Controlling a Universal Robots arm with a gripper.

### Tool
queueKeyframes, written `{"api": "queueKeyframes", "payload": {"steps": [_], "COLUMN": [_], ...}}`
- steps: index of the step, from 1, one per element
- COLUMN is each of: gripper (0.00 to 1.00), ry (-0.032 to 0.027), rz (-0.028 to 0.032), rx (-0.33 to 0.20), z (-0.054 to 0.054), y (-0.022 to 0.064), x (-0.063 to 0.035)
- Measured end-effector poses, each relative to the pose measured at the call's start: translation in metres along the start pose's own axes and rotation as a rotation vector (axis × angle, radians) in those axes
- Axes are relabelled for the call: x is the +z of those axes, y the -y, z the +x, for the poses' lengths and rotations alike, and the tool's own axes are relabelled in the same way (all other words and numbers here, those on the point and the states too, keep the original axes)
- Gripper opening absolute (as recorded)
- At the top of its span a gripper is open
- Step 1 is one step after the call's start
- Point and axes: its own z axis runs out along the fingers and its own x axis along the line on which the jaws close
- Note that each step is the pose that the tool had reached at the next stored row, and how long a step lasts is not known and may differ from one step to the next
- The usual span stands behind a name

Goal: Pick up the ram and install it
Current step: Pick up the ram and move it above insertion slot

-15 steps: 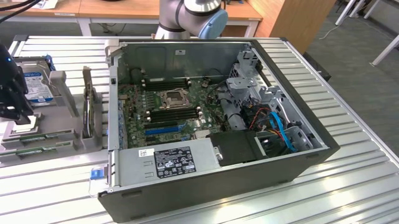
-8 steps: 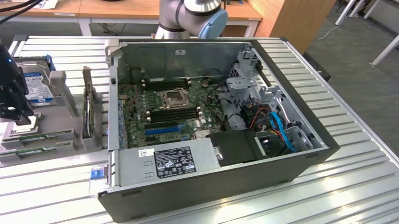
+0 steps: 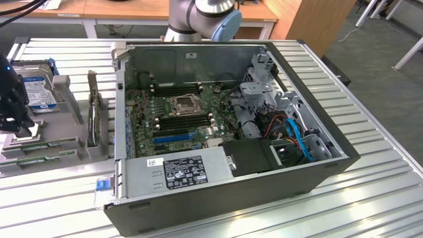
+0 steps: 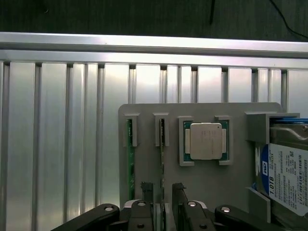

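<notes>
Here, the open computer case sits on the slatted bench, with the motherboard inside. Beside it, at the exterior view's left, a grey holder carries one hard drive, one processor and two green sticks on edge in slots: the ram and a spare stick. The arm hangs over the holder, its pincer spread apart, straddling the ram.

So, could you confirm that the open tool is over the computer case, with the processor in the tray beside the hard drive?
Not quite: the open tool is over the tray, astride a ram stick, not the case, as the wrist view shows. The processor is indeed in the tray beside the hard drive.
</notes>
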Motion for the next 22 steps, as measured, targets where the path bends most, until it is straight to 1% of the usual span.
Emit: {"api": "queueKeyframes", "payload": {"steps": [14, 20, 22], "gripper": [0.30, 0.30, 0.30], "ry": [0.0000, 0.0000, 0.0000], "rz": [-0.0001, 0.0001, 0.0000], "rx": [0.000, 0.000, 0.000], "z": [0.028, 0.029, 0.029], "y": [0.0001, 0.0001, 0.0001], "x": [-0.0006, -0.0006, 0.0018]}}
